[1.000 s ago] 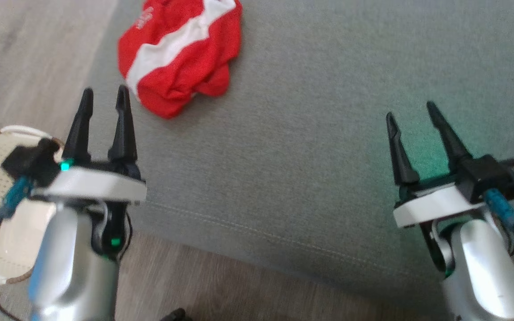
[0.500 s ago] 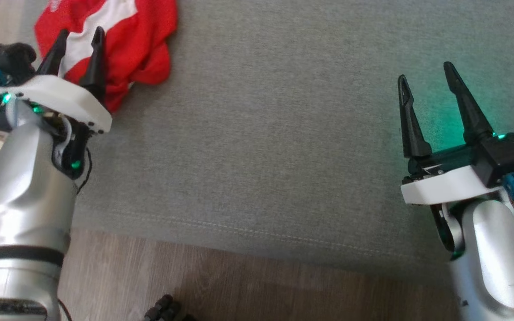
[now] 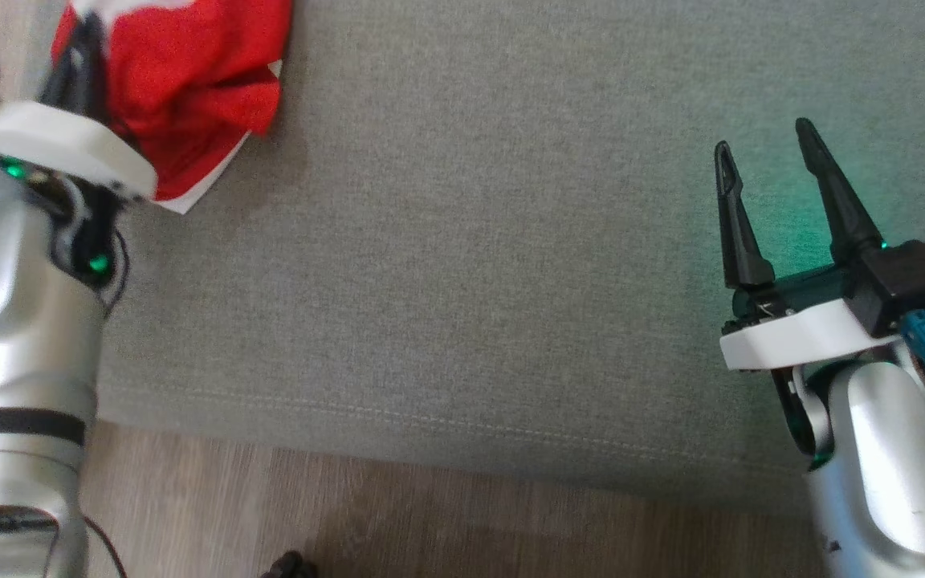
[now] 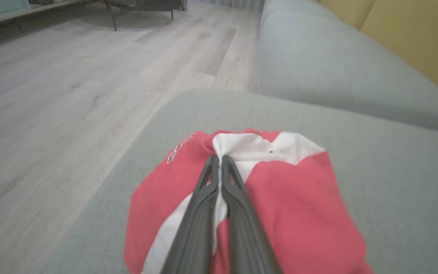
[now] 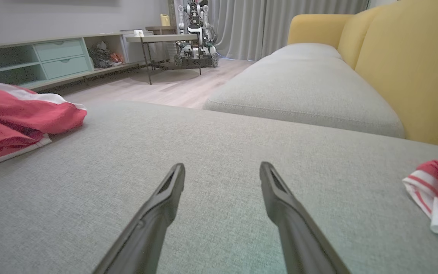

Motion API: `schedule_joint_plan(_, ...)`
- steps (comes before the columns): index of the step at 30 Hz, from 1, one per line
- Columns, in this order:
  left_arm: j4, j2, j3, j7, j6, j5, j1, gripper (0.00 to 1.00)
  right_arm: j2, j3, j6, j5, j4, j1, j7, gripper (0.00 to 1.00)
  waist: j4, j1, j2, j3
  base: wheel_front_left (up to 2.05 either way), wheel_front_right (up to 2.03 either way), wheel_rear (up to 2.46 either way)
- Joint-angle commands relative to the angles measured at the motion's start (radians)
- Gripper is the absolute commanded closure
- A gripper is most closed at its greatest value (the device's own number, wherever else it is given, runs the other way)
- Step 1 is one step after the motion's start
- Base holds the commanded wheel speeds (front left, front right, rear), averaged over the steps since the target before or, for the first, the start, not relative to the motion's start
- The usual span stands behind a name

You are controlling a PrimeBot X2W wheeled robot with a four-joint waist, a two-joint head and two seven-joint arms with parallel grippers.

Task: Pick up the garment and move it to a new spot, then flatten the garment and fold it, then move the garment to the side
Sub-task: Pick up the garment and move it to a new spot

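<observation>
Red and white cloth, the garment (image 3: pixel 189 88), lies bunched at the upper left of the head view, on a grey fabric sofa seat (image 3: pixel 462 241) that spans most of the frame. A white edge of the garment shows at its lower corner. Pale wooden floor (image 3: pixel 430 522) runs along the bottom of the frame, below the seat's stitched front edge.

The left gripper (image 4: pixel 218 158) reaches into the garment from the left edge of the head view. In the left wrist view, its two dark fingers are pressed together in the centre of the frame. They pinch a gathered fold where the white stripe meets the red.

The right gripper (image 3: pixel 764 136) sits at the middle right of the head view, above bare grey seat. Its fingers are spread wide, hold nothing, and are well apart from the garment.

In the right wrist view, a second striped red and white cloth (image 5: pixel 435 198) lies at the lower right edge. A yellow backrest (image 5: pixel 413 68) rises in the upper right.
</observation>
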Motion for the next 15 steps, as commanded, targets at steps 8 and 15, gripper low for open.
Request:
schedule_joint_plan(8, -0.333, 0.064, 0.226, -0.013, 0.035, -0.020, 0.035, 1.00, 0.017, 0.033, 0.000, 0.037, 0.017, -0.009, -0.019, 0.00, -0.019, -0.0001, 0.0000, -0.102, 0.00, 0.00, 0.00)
schedule_joint_plan(15, -0.513, 0.032, 0.250, -0.004, 0.038, -0.023, 0.062, 1.00, 0.019, 0.046, 0.000, 0.092, 0.038, -0.005, -0.023, 0.00, -0.046, -0.0001, 0.0000, -0.151, 0.00, 0.00, 0.00)
